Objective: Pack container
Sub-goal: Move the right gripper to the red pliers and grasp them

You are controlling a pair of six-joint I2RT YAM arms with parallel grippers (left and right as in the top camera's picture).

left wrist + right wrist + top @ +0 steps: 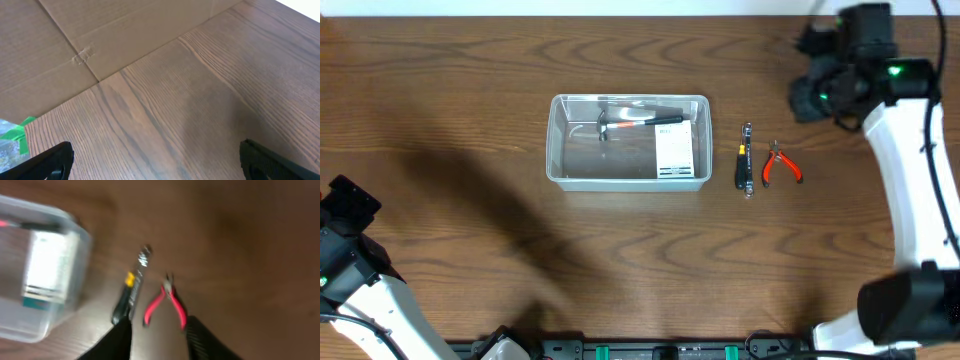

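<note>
The clear plastic container [628,142] sits mid-table and holds a small hammer [638,122] and a white-and-blue box [674,149]. It also shows blurred in the right wrist view [37,275]. Right of it lie a black-handled tool [745,160] and red-handled pliers [781,165], also in the right wrist view: tool [131,290], pliers [166,301]. My right gripper [159,337] is open and empty, raised above the table at the far right near the pliers. My left gripper [155,160] is open wide and empty, over bare wood at the near left.
A cardboard sheet [100,35] lies beyond the table's edge in the left wrist view, with green tape [15,135] at the left. The right arm [910,160] stretches along the table's right side.
</note>
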